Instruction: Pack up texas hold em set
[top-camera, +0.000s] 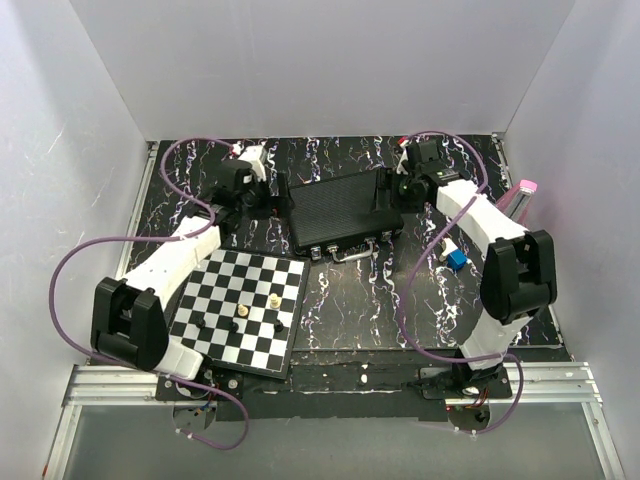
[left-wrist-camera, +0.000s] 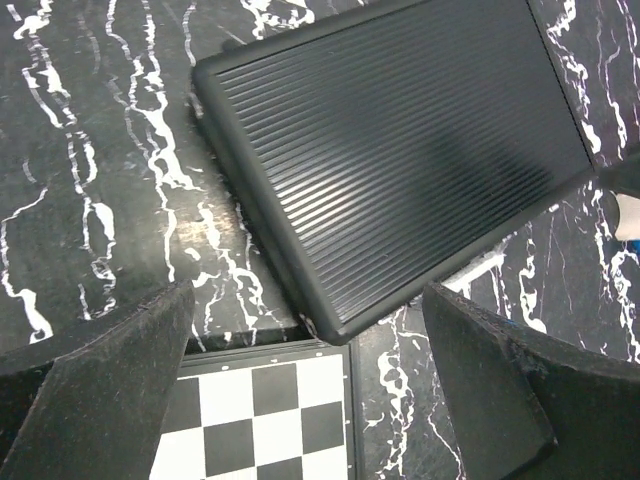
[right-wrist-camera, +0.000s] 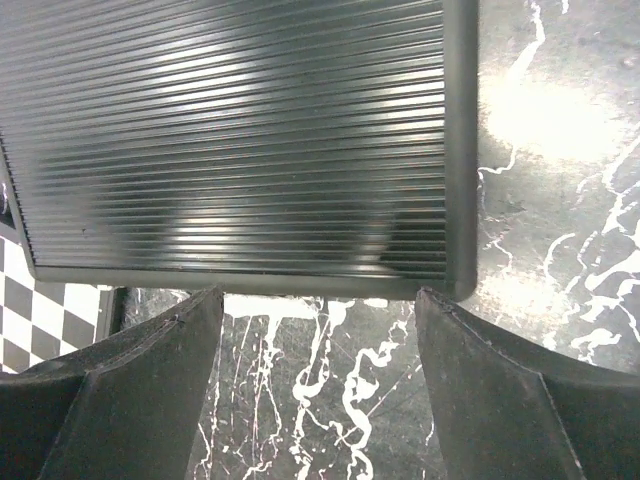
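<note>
The black ribbed briefcase (top-camera: 338, 209) lies shut on the marbled table, its silver latches (top-camera: 352, 245) on the near side. Chips, cards, dice and buttons are hidden. My left gripper (top-camera: 262, 200) is open and empty just off the case's left edge; its view shows the ribbed lid (left-wrist-camera: 400, 150) ahead of the open gripper (left-wrist-camera: 310, 370). My right gripper (top-camera: 392, 193) is open and empty at the case's right end; its view shows the lid (right-wrist-camera: 230, 130) and its edge just ahead of the open gripper (right-wrist-camera: 318, 370).
A black-and-white chessboard (top-camera: 243, 308) with a few pieces lies near left, its corner close to the case (left-wrist-camera: 270, 410). A pink metronome (top-camera: 520, 195) stands at the right wall. A blue-and-white small object (top-camera: 455, 258) sits by the right arm. Purple cables loop around both arms.
</note>
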